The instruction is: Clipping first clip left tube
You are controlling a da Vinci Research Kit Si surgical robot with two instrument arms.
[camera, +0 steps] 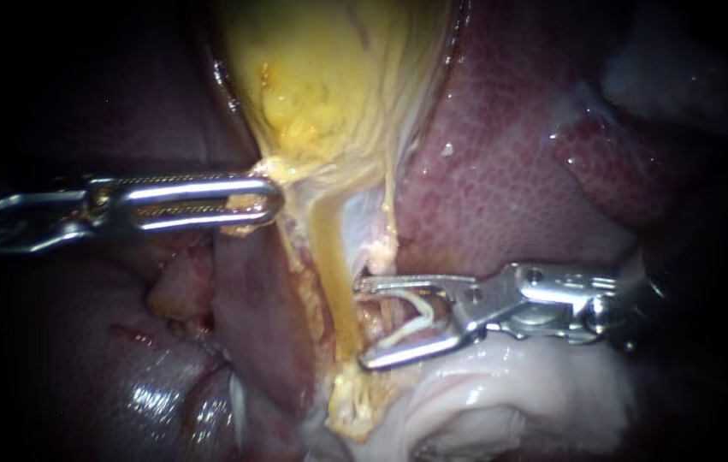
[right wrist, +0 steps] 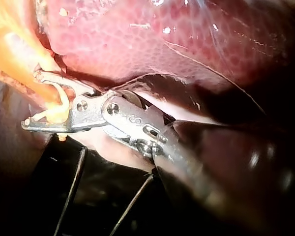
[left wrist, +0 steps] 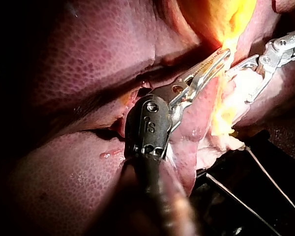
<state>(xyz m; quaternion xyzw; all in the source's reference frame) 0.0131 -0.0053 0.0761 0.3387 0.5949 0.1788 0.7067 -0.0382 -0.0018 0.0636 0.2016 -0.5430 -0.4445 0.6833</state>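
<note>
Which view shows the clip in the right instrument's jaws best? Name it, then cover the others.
Endoscope view: the white clip shows both legs, held between the jaws of the right instrument. The right wrist view shows it only partly, pale against the tube. In the left wrist view I cannot make it out.

The liver (left wrist: 64,73) lies on a dark surface (left wrist: 250,191) crossed by thin wires (left wrist: 275,183).

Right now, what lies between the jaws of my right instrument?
The right instrument holds a white clip between its jaws, and the yellow left tube is still outside them, just left of their tips. The clip's legs do not yet reach past the tube.
</note>
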